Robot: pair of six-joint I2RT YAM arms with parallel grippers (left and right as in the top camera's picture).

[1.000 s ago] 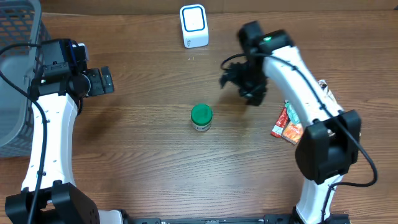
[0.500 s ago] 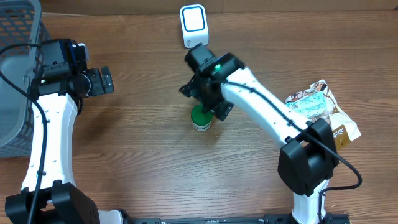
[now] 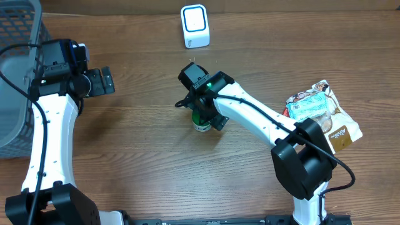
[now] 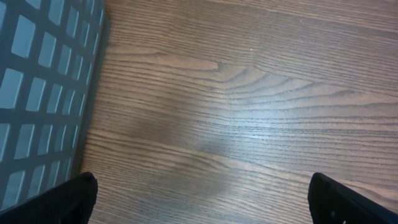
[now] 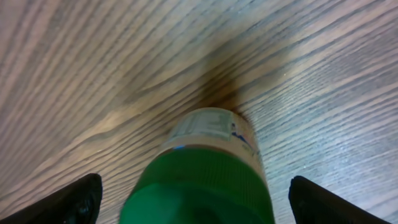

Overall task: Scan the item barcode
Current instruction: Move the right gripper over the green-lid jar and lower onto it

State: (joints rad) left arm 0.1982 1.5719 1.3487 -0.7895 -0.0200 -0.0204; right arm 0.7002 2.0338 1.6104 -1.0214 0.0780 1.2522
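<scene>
The overhead camera is looking straight down from high above, taking in the whole worktop (image 3: 144,156) and both arms. The left wrist camera is pointing down at bare wood beside the grey basket (image 4: 37,93), fairly close, with the tips of the left end effector (image 4: 202,202) showing in its lower corners. The right wrist camera is hanging very near the green-capped bottle (image 5: 205,180), facing down over its cap. Basket and bottle are both showing in the overhead view too.

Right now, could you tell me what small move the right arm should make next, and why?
Probably close the right gripper on the small green-lidded jar: its open fingers flank the lid in the wrist view, and the jar stands upright and unheld on the wooden table.
</scene>
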